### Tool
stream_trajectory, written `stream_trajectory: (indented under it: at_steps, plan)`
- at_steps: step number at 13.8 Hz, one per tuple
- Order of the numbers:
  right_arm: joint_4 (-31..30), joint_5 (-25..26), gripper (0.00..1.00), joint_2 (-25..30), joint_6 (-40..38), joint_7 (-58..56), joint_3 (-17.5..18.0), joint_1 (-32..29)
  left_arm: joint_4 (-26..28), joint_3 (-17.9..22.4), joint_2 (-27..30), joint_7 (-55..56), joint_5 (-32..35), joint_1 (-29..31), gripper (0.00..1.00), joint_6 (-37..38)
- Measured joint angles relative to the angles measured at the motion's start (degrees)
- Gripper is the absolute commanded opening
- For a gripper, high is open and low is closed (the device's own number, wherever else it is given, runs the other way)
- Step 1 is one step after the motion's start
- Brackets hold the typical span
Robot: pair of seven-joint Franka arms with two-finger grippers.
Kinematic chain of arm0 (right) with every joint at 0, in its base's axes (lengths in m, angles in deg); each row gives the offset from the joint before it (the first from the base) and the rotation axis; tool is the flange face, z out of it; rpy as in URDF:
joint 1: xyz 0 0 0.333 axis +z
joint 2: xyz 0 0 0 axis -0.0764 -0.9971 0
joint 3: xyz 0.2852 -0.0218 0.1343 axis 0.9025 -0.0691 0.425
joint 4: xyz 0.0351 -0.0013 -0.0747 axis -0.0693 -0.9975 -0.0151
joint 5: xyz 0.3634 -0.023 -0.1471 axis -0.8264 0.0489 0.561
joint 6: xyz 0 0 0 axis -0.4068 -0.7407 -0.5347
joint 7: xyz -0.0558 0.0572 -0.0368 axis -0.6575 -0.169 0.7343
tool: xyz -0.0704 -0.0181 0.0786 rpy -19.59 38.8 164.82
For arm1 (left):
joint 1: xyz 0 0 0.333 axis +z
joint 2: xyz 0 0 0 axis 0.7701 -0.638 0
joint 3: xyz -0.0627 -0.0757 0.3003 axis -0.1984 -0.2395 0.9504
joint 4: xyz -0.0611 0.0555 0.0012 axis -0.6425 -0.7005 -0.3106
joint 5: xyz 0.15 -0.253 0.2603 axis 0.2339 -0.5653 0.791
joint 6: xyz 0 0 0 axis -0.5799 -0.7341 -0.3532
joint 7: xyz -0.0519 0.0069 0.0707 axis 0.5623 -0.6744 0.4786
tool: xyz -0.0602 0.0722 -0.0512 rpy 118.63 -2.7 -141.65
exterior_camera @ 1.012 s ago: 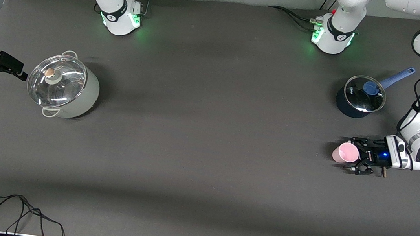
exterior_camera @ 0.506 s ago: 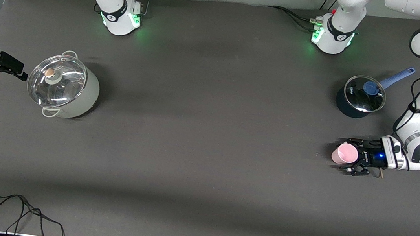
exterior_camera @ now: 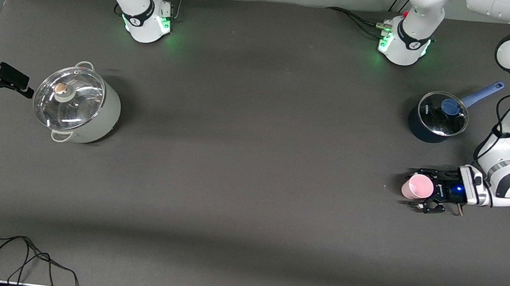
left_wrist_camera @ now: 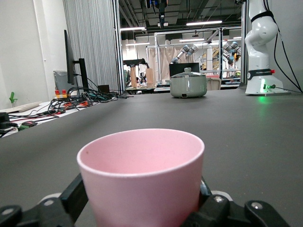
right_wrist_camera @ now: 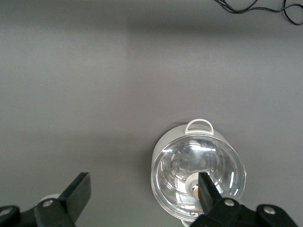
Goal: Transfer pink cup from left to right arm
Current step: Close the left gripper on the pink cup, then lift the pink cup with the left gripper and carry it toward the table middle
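Observation:
The pink cup [exterior_camera: 417, 186] [left_wrist_camera: 142, 175] stands upright on the dark table at the left arm's end, nearer the front camera than the saucepan. My left gripper [exterior_camera: 415, 190] [left_wrist_camera: 142, 194] lies low and level at the cup. One black finger rests against each side of the cup's wall. My right gripper [exterior_camera: 28, 87] [right_wrist_camera: 142, 182] hangs open at the right arm's end, beside the big lidded pot, with nothing between its fingers. The right arm waits there.
A pale grey pot with a glass lid [exterior_camera: 77, 103] [right_wrist_camera: 199, 177] [left_wrist_camera: 188, 86] sits at the right arm's end. A dark saucepan with a blue handle [exterior_camera: 436, 118] stands between the cup and the left arm's base. Loose black cable [exterior_camera: 21, 255] lies at the table's front corner.
My left gripper has slid forward around the cup and its fingers have drawn in against the cup's sides. The cup has shifted slightly with it. The right arm has not moved.

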Motion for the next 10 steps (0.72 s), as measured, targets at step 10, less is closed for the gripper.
stream_trajectory:
  at_steps: [10]
  plan:
    - [0.0,0.0,1.0,-0.07,0.0,0.0,0.0,0.02,-0.87,-0.18,0.01,-1.59,-0.03,-3.02,0.0,-0.65]
